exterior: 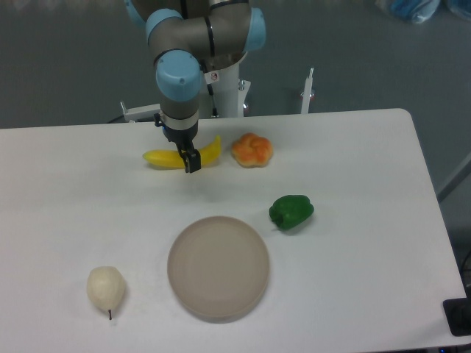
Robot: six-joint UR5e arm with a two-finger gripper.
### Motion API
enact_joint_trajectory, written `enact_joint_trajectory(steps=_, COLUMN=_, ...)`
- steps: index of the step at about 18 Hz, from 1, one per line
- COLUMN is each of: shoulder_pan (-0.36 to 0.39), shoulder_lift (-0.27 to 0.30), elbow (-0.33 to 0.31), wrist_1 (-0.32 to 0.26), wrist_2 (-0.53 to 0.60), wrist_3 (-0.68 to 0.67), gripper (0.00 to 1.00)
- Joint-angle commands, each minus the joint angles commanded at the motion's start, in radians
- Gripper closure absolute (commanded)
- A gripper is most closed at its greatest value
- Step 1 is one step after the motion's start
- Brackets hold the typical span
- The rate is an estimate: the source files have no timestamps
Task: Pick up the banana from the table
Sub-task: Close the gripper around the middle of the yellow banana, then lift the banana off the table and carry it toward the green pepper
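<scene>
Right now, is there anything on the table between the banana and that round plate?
No. In the camera view, only bare white table lies between the banana and the plate.

Behind the far edge of the white tabletop (368, 294) lies a dull grey-green floor (66, 66), evenly lit. A crumpled blue thing (412, 9) sits at the upper right, and a white metal bracket (140, 112) shows beyond the far edge.

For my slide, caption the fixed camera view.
UR5e gripper poised over the banana on the white table, beside orange fruit, green pepper, plate and pear.
</scene>
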Motion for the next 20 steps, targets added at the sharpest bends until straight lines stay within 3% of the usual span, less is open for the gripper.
enact_joint_trajectory(steps=12, shoulder_pan=-0.035, shoulder_lift=-0.092, elbow=0.003, wrist_1=0.020, wrist_2=0.002, wrist_3=0.000, gripper=0.01)
enact_joint_trajectory(steps=14, shoulder_pan=-0.037, shoulder_lift=-0.094, elbow=0.003, wrist_1=0.023, wrist_2=0.002, wrist_3=-0.002, gripper=0.24)
enact_joint_trajectory(steps=16, shoulder_pan=-0.038, shoulder_lift=-0.092, elbow=0.006, wrist_1=0.023, wrist_2=0.000, wrist_3=-0.002, gripper=0.66)
enact_joint_trajectory(steps=18, shoulder_pan=-0.037, shoulder_lift=-0.089, elbow=0.015, wrist_1=0.023, wrist_2=-0.002, wrist_3=-0.002, gripper=0.92)
enact_joint_trajectory(steps=20, shoulder_pan=-0.034, shoulder_lift=-0.083, elbow=0.026, wrist_1=0.020, wrist_2=-0.015, wrist_3=-0.006, gripper=0.99)
